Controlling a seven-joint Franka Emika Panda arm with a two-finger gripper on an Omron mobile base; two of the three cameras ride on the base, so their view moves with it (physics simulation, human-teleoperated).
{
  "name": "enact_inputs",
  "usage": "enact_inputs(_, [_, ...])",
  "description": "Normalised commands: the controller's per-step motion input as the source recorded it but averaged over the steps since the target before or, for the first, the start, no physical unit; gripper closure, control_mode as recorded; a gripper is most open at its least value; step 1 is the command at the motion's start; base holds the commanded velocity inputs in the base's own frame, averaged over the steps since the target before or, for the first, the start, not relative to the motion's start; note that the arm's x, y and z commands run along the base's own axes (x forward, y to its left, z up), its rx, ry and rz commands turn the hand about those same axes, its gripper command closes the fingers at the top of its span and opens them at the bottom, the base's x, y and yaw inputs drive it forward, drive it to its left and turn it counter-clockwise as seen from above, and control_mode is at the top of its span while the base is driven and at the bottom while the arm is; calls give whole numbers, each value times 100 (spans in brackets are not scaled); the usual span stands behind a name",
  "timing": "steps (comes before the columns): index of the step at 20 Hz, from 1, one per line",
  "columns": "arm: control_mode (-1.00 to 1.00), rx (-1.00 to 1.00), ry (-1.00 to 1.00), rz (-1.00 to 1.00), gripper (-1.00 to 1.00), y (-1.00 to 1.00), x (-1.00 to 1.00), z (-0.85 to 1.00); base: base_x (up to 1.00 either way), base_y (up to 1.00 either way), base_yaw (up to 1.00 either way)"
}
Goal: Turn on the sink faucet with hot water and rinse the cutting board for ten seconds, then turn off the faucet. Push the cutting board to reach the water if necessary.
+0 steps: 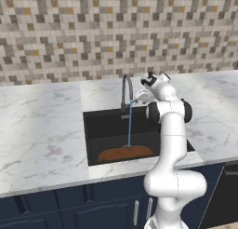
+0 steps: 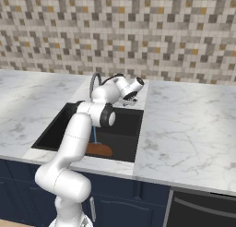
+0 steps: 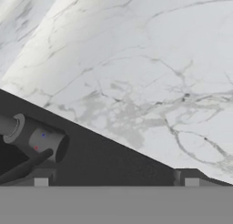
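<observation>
Gripper [image 2: 130, 100] parked by the faucet [image 1: 126, 90] while the water [image 1: 129, 125] runs, looks spread open with nothing in it, though only the fingertips show.

Stream's already hitting the cutting board [image 1: 124, 153] at the front of the sink [image 1: 93, 130], so I'd say no pushing needed. Just wait out the rinse, then go for the handle [image 3: 38, 139] squarely and gently so nothing slips off it.

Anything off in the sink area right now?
Nothing stands out. The water falls straight from the sink faucet onto the cutting board, which lies flat at the sink's front. No spill shows on the counter.
</observation>
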Motion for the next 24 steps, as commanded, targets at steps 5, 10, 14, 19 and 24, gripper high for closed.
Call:
enact_inputs(5, [-100,0,0,0,-100,10,0,0,0,0,0])
enact_inputs(10, [-100,0,0,-1,-100,14,0,0,0,0,0])
enact_inputs(14, [-100,0,0,0,-100,8,0,0,0,0,0])
enact_inputs(19, [-100,0,0,0,-100,0,-1,0,0,0,0])
enact_inputs(24, [-100,0,0,0,-100,0,-1,-2,0,0,0])
